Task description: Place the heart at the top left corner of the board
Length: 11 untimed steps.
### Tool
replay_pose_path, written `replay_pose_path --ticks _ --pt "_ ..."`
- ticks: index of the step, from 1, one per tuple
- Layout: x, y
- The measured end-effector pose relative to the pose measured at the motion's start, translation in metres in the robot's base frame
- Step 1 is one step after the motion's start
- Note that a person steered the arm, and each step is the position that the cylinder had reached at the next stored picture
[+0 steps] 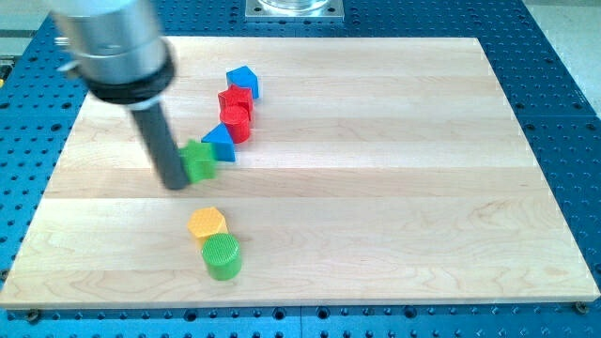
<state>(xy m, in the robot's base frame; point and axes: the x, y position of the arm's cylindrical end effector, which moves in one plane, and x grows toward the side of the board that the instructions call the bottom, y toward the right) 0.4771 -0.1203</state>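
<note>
My tip rests on the wooden board, touching the left side of a green star-shaped block. A yellow block lies below the tip, towards the view's bottom. Its outline is a hexagon. A green cylinder touches its lower edge. No block in view reads as a heart. The arm's grey body covers the board's top left corner.
A line of blocks runs up and to the right from the green star: a blue triangle, a red cylinder, a red star and a blue block. A blue perforated table surrounds the board.
</note>
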Motion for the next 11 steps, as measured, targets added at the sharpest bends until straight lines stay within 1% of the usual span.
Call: replay_pose_path --ticks 1,2,3,4,5,6,7,8,9,10,11 --pt "-0.018 0.000" --pt "-0.039 -0.066" --pt "-0.016 -0.049" --pt "-0.033 -0.116" --pt "-0.132 -0.102" --pt "-0.170 -0.091" --pt "-0.141 -0.109" --pt "-0.127 -0.127" --pt "-0.170 -0.126" --pt "-0.167 -0.122" --pt "-0.143 -0.136"
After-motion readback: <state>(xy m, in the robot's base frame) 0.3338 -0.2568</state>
